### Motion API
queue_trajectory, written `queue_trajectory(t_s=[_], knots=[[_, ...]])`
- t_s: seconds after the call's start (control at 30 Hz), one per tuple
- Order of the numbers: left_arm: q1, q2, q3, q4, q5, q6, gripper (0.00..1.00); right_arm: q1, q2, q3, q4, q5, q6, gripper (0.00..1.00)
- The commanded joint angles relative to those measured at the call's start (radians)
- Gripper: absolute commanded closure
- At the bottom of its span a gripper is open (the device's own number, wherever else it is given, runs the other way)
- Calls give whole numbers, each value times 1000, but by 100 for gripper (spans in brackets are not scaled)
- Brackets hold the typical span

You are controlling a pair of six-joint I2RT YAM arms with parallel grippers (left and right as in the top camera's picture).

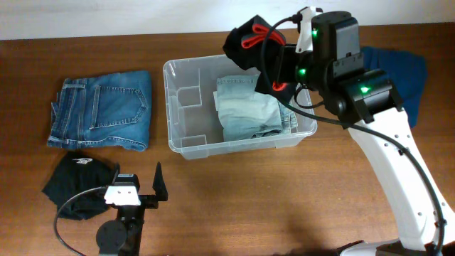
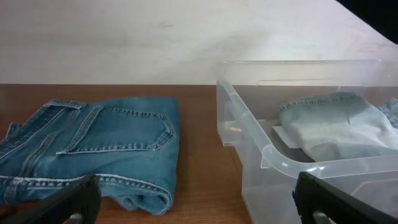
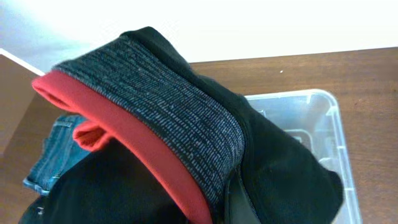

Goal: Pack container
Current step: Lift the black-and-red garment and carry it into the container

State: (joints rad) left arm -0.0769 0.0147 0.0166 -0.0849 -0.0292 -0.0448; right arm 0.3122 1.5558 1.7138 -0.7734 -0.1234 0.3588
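The container (image 1: 169, 107) is a clear plastic tub in mid-table with folded pale jeans (image 1: 245, 110) lying in its right half. Above its far right corner my right gripper (image 1: 279, 70) is shut on a black garment with red trim (image 1: 250, 41), which hangs in the air. In the right wrist view that garment (image 3: 155, 124) fills most of the frame, with the tub (image 3: 333, 124) below it. My left gripper (image 1: 139, 188) stands open and empty near the front left. The left wrist view shows its open gripper (image 2: 199, 208) facing the container (image 2: 273, 155) and the folded blue jeans.
Folded blue jeans (image 1: 99, 110) lie left of the tub, also (image 2: 93, 143). A black garment (image 1: 75, 181) lies at the front left beside my left arm. A dark blue cloth (image 1: 404, 71) sits at the back right behind the right arm.
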Motion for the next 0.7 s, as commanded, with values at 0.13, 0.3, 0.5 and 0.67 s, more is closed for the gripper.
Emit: queue_trajectory(t_s=[0.13, 0.3, 0.5, 0.67], knots=[[4, -7, -7, 2, 8, 16, 1, 3, 16, 26, 4, -23, 213, 96], [4, -7, -7, 2, 8, 16, 1, 26, 80, 26, 3, 31, 246, 96], [4, -7, -7, 2, 8, 16, 1, 110, 150, 26, -35, 315, 244, 96], [4, -7, -7, 2, 8, 16, 1, 123, 151, 29, -42, 335, 196, 96]])
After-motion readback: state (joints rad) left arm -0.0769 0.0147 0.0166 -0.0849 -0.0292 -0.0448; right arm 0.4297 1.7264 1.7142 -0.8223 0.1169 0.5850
